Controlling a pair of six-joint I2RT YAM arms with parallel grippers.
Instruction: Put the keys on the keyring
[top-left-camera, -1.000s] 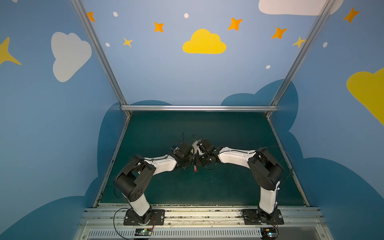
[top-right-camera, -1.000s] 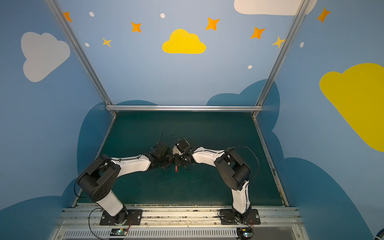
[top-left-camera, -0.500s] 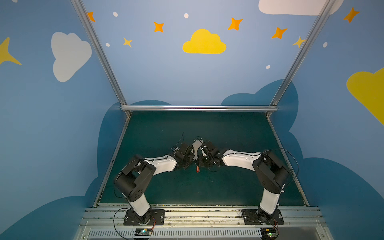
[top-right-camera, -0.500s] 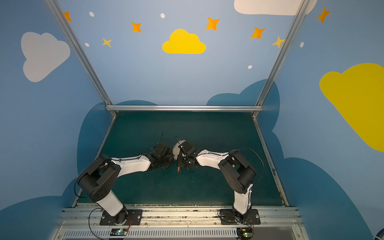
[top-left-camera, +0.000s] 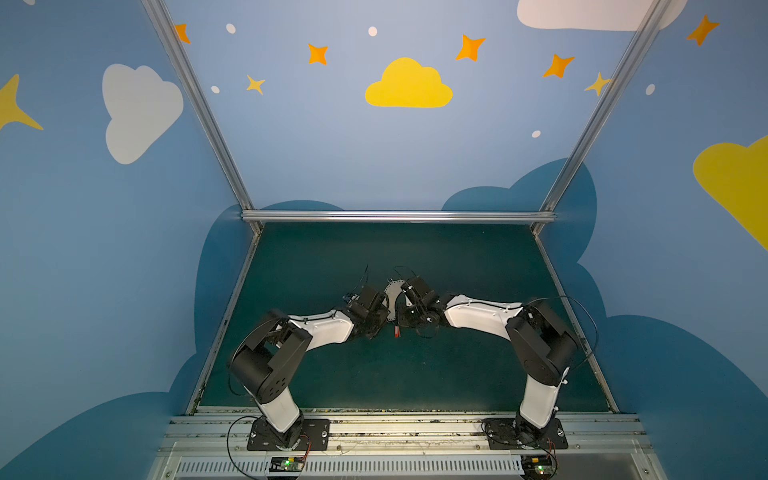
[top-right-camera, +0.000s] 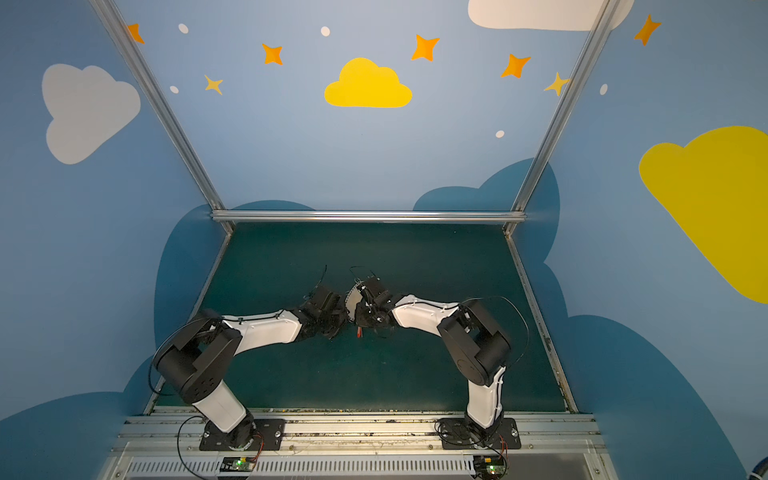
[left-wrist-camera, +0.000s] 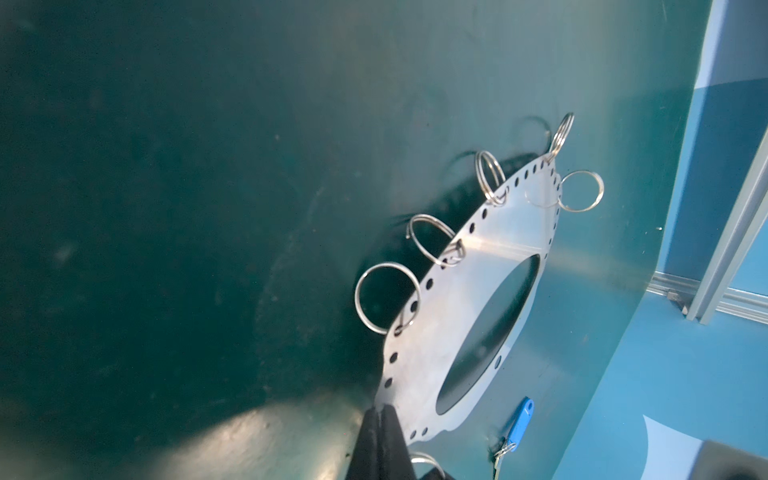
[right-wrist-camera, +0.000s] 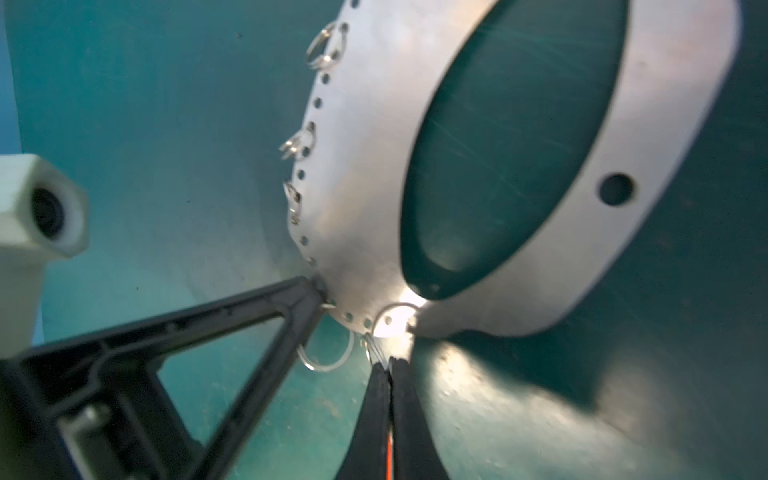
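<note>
1. Left gripper (left-wrist-camera: 380, 411): black fingers were pressed together on the thin rim of the large flat grey oval metal keyring (left-wrist-camera: 469, 291), among its small edge holes.
2. The keyring was held tilted on edge over the dark green mat (left-wrist-camera: 166, 208), mid-table between both grippers. Judged stiff, light and smooth-faced. A rim pinch could let it pivot, so the broad band clear of the small wire rings (left-wrist-camera: 386, 297) looked the safer hold.
3. The small silver metal key with a blue plastic tag (left-wrist-camera: 521, 419) lay on the mat just beside the keyring. Judged light, best taken by the tag.
4. Right gripper (right-wrist-camera: 390, 365): fingers were closed on the small silver metal key with a red-orange plastic tag (top-left-camera: 397, 331), its thin split ring at the keyring's near rim. Judged springy and slip-prone.
</note>
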